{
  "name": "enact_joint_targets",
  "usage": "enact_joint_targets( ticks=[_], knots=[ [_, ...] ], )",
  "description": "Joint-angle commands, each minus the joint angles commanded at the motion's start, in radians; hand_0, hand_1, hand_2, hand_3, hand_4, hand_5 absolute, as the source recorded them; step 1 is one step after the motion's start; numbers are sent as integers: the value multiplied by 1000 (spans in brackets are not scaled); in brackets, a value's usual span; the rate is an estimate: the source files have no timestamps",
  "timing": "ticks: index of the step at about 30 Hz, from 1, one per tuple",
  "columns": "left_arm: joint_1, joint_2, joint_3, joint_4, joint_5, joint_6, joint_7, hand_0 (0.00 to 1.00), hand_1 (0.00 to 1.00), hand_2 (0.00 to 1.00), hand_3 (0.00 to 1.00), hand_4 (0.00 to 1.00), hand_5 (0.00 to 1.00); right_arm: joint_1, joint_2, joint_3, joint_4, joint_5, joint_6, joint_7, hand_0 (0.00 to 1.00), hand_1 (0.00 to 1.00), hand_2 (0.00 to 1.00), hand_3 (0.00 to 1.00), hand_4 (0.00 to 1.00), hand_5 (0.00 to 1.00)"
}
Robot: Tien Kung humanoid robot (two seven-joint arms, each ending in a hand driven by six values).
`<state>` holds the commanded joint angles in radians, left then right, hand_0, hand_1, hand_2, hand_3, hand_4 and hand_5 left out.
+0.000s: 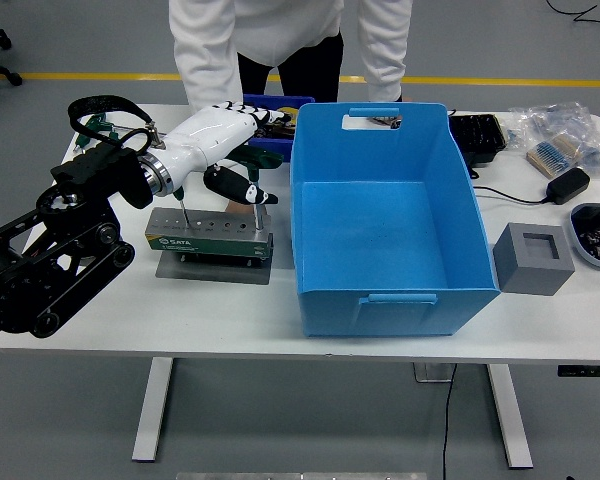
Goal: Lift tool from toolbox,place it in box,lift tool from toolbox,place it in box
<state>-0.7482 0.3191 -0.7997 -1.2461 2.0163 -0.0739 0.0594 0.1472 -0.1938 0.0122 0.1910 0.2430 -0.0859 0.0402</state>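
Observation:
The grey toolbox block (pixel 208 235) stands on a dark plate left of the big blue box (pixel 380 215). Two T-handle tools stand in it: one thin shaft (pixel 183 209) at its left, and one at its right with a green handle (pixel 258 154). My left hand (pixel 252 158), white with black fingertips, reaches in over the block. It is open around that green handle, thumb (pixel 242 188) below it and the other fingers above. The blue box holds no tool. A person in white sleeves stands behind, one hand partly visible by the block, the other behind the blue box.
More green T-handle tools (pixel 102 126) lie at the back left. A small blue parts tray (pixel 272 108) sits behind the block. Right of the box are a grey foam cube (pixel 533 258), a black tray (pixel 477 135), a charger (pixel 568 185) and plastic bags (pixel 560 135).

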Motion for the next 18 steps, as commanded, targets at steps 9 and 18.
enact_joint_targets(
  ticks=[9, 18],
  knots=[
    [-64, -9, 55, 64, 35, 5, 31, 807, 716, 671, 830, 998, 536, 4, -3, 0, 0, 3, 0, 1, 734, 718, 785, 716, 944, 827],
    [-96, -14, 97, 105, 53, 4, 36, 691, 572, 513, 681, 998, 527, 5, -5, -1, 0, 2, 0, 1, 735, 718, 784, 715, 943, 826]
  ],
)
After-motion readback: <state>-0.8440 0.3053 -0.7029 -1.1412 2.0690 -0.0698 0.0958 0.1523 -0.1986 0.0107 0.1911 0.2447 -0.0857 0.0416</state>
